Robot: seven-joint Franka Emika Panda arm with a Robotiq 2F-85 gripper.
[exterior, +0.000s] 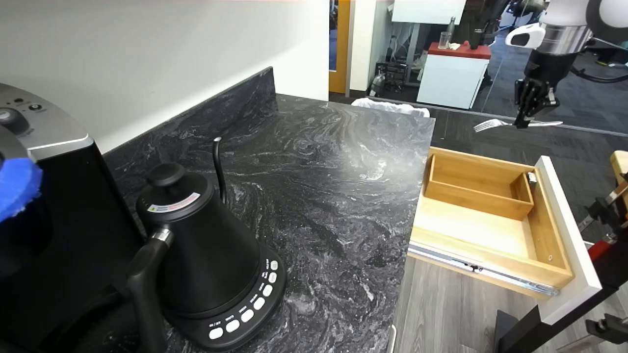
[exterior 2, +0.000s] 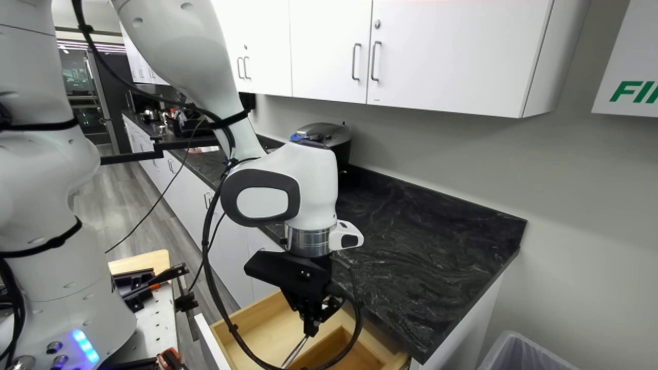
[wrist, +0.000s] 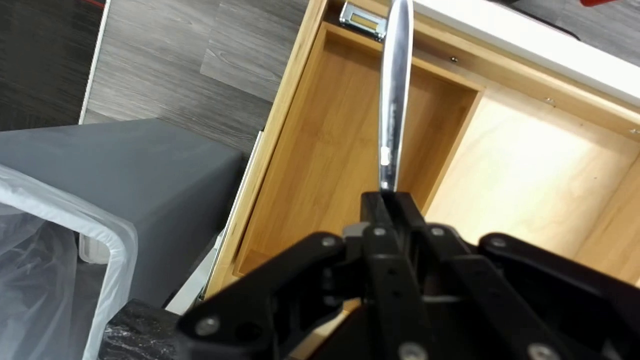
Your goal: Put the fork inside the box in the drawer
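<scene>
My gripper (exterior: 521,122) is shut on the silver fork (exterior: 492,124) at its middle. The fork is held roughly level, apart from and above the drawer (exterior: 473,228), with tines to one side and handle to the other. In the wrist view the fork's handle (wrist: 394,95) extends from the fingertips (wrist: 387,196) over the light-wood box (wrist: 320,145); the tines are hidden there. The box (exterior: 478,198) lies inside the open drawer along one side. In an exterior view the gripper (exterior 2: 310,331) and part of the fork (exterior 2: 294,353) show above the drawer (exterior 2: 257,329).
A dark marbled counter (exterior: 343,220) borders the drawer, with a black kettle (exterior: 206,260) on it. The drawer's white front panel (exterior: 569,245) stands pulled out. A grey lined bin (wrist: 170,170) stands beside the drawer. A black cable (exterior 2: 211,257) loops down beside the arm.
</scene>
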